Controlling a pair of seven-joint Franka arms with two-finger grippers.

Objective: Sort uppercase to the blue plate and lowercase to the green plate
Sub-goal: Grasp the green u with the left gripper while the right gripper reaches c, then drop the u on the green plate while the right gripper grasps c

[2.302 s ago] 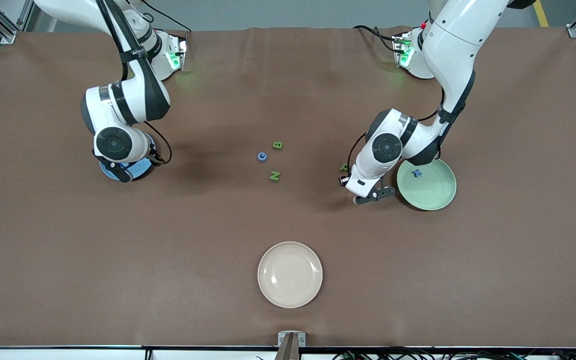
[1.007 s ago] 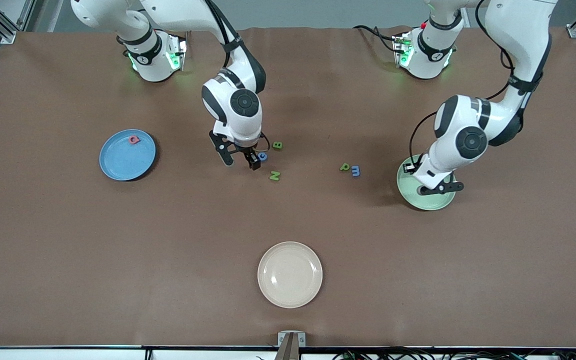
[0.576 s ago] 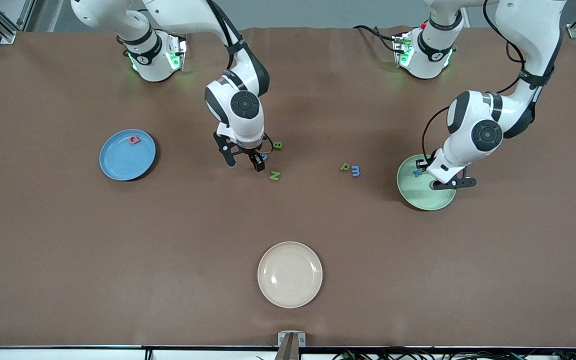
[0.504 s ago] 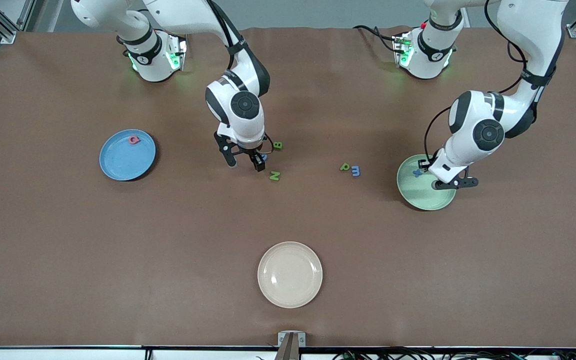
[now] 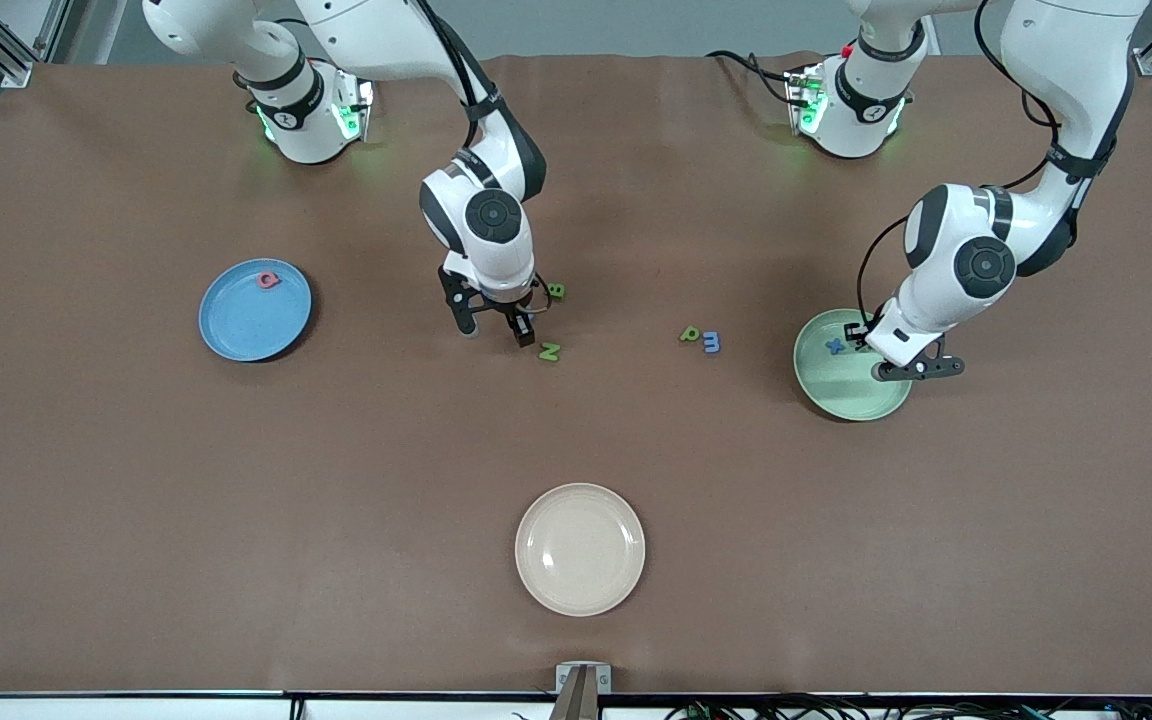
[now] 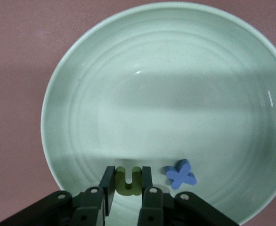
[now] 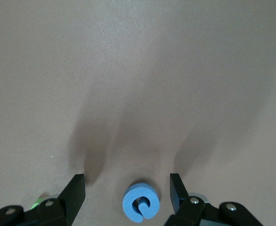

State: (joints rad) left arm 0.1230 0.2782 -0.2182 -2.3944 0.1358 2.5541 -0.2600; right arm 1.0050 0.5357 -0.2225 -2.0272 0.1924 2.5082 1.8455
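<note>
The right gripper (image 7: 127, 188) stands low over the blue G (image 7: 141, 205) at mid-table, fingers spread to either side of it and not yet touching. The green B (image 5: 556, 291) and green N (image 5: 549, 351) lie close by; the pink D (image 5: 268, 279) sits on the blue plate (image 5: 236, 335). The left gripper (image 6: 127, 186) pinches the green u (image 6: 129, 180) over the green plate (image 6: 72, 94), just beside the blue cross (image 6: 180, 174). The green p (image 5: 689, 334) and blue m (image 5: 711, 342) remain on the table. Risks, in my judgement: an off-centre closure could flick the G toward its neighbours, and a high release could bounce the u against the cross.
</note>
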